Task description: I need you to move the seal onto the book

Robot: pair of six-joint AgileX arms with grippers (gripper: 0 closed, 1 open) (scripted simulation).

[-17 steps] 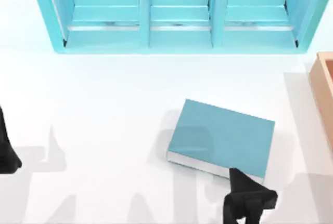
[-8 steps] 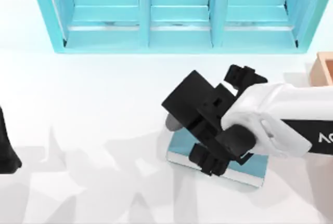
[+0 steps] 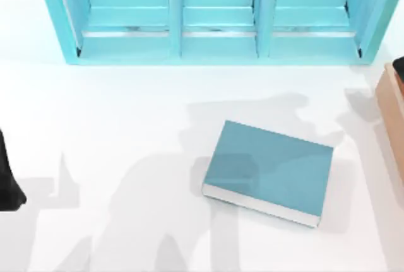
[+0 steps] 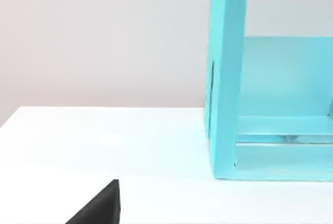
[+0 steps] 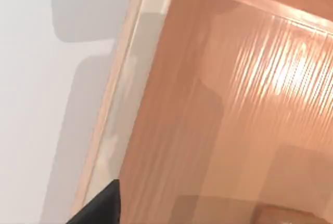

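1. While my left arm (image 3: 7, 177) sits parked at the table's left edge, my right arm (image 3: 399, 65) is over the wooden box (image 3: 391, 105) at the right edge; I cannot tell either gripper's jaws.
2. Book (image 3: 268, 170) lies flat mid-table, cover bare.
3. Right wrist view: box interior (image 5: 223, 104).

books: one, the book (image 3: 268, 171), in front of the shelf unit
shelf units: one, the shelf unit (image 3: 214, 16)
wooden boxes: one, the wooden box (image 3: 392, 105), right of the book
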